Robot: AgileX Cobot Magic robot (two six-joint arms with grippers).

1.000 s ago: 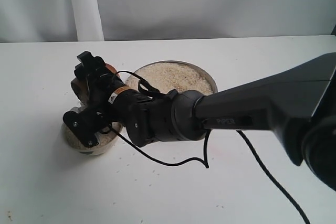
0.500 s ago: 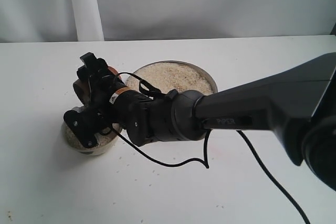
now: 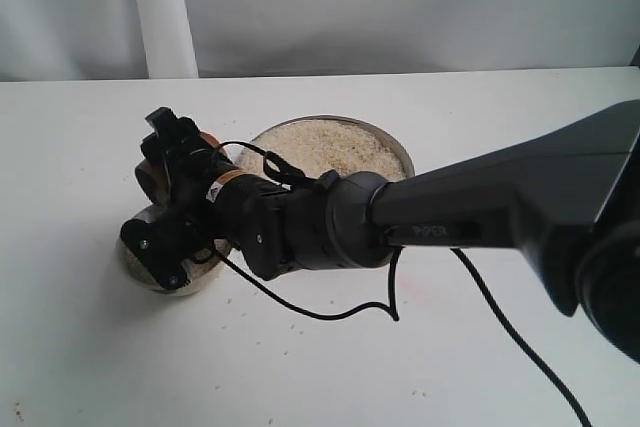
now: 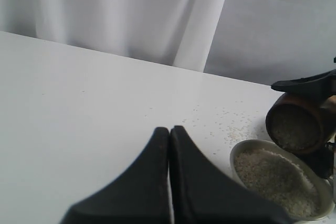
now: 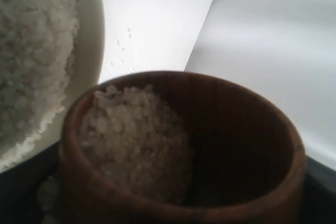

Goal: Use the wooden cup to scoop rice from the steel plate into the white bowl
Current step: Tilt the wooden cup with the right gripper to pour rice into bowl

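My right gripper [image 3: 160,192] reaches across to the left and is shut on the wooden cup [image 3: 149,173]. The cup hangs tilted just above the white bowl [image 3: 195,282]. In the right wrist view the wooden cup [image 5: 210,145] holds a heap of rice [image 5: 131,135], with the white bowl [image 5: 93,40] full of rice beside it. The steel plate [image 3: 398,150] behind the arm carries a wide layer of rice [image 3: 325,145]. In the left wrist view my left gripper [image 4: 169,129] is shut and empty, high over bare table, away from the wooden cup [image 4: 298,124] and the white bowl [image 4: 237,153].
Loose grains [image 3: 292,324] lie scattered on the white table round the bowl and plate. A black cable [image 3: 330,312] loops from the arm across the table. A white curtain [image 3: 160,7] hangs behind the far table edge.
My right gripper has dipped slightly lower and to the left with the cup, closer over the bowl. The plate and bowl have not moved.
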